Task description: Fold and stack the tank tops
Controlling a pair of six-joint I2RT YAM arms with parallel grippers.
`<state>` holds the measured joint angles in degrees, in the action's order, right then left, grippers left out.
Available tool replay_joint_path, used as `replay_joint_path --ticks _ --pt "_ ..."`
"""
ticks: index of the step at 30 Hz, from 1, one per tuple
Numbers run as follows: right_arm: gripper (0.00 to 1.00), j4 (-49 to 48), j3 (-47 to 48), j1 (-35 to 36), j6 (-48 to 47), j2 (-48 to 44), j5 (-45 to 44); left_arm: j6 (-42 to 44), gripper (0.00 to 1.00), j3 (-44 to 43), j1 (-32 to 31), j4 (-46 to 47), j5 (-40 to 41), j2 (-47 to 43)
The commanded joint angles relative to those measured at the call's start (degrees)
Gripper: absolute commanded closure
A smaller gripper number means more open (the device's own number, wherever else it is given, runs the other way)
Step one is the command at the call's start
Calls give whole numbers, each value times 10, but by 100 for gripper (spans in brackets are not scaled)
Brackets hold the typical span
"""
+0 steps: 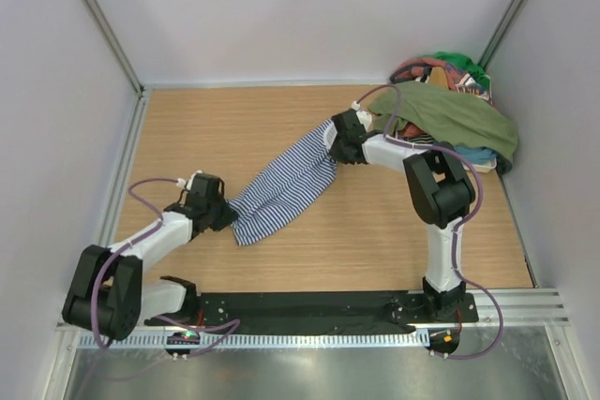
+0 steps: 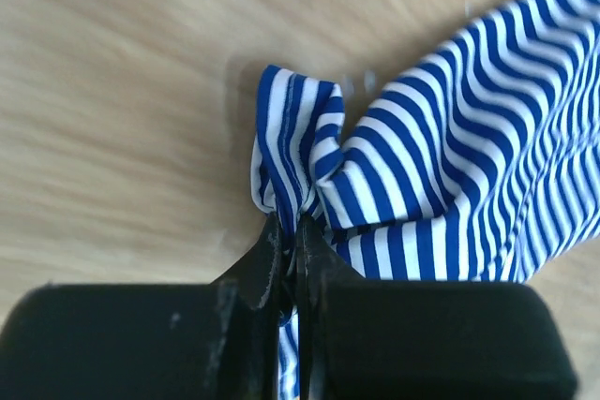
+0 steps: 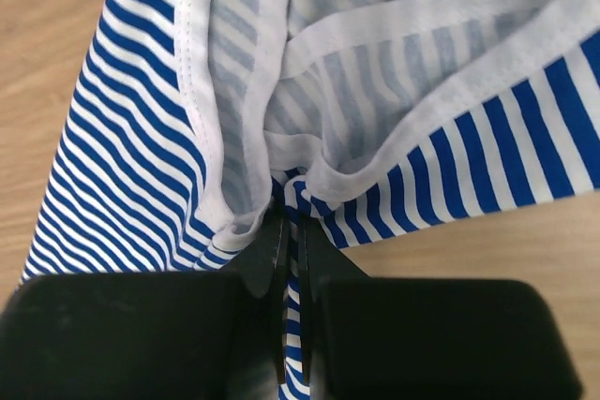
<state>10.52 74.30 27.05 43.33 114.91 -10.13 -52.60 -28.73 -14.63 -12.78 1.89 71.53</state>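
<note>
My left gripper [image 2: 289,231] and right gripper [image 3: 286,201] each clench one end of the striped tank top [image 1: 286,185], stretched across the middle of the desk [image 1: 206,128], the olive tank top [image 1: 455,114] heaped in its far right corner

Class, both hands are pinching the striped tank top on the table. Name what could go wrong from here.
1. The left hand pinches only a small bunched corner of the striped tank top; pulling taut may slip it free.
2. The right hand grips gathered trim, so it may hold extra layers and the top may not spread flat.
3. The olive tank top drapes beside the right arm; moving could drag it.
</note>
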Motion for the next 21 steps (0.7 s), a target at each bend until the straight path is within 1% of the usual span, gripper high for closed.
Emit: replay_joint_path --ticks 1,2,4,5,7,9,10,12,13,14,15,16,17,18,19,20,21 --pt "95 33 78 -9 -45 52 22 -45 100 25 -57 -12 14 -53" --pt "95 44 107 -14 -51 61 24 -54 100 31 -71 -15 19 -63" --pt "94 47 132 -22 -65 78 29 -73 100 41 -100 -17 29 -81" --pt "94 48 150 -24 -69 93 37 -79 100 39 -128 -29 42 -82" --pt "92 39 164 -31 -83 103 49 -96 100 37 -165 -38 54 -80" --pt "91 37 185 -35 -94 119 62 -113 100 42 -188 -41 62 -80" --pt "90 37 194 -35 -103 126 63 -135 100 46 -216 -41 68 -84" --pt "89 37 221 -36 -112 144 75 -160 100 55 -247 -41 97 -89" --pt "89 41 231 -36 -117 150 79 -174 100 59 -282 -41 110 -92" --pt "89 44 252 -35 -123 155 81 -212 100 65 -302 -41 135 -96" --pt "89 47 261 -36 -125 167 90 -229 100 68 -321 -40 150 -97" --pt "89 50 270 -35 -129 173 93 -249 99 70 -360 -41 163 -97" --pt "89 50 284 -35 -132 178 94 -277 97 69 -377 -42 173 -94" --pt "89 51 291 -36 -134 186 94 -290 90 68 -394 -43 194 -91" --pt "89 49 296 -35 -137 190 94 -299 86 65 -422 -45 201 -88" --pt "89 49 305 -36 -139 193 93 -303 82 57 -435 -47 209 -83" --pt "89 49 309 -36 -146 196 94 -295 71 50 -448 -51 225 -73"
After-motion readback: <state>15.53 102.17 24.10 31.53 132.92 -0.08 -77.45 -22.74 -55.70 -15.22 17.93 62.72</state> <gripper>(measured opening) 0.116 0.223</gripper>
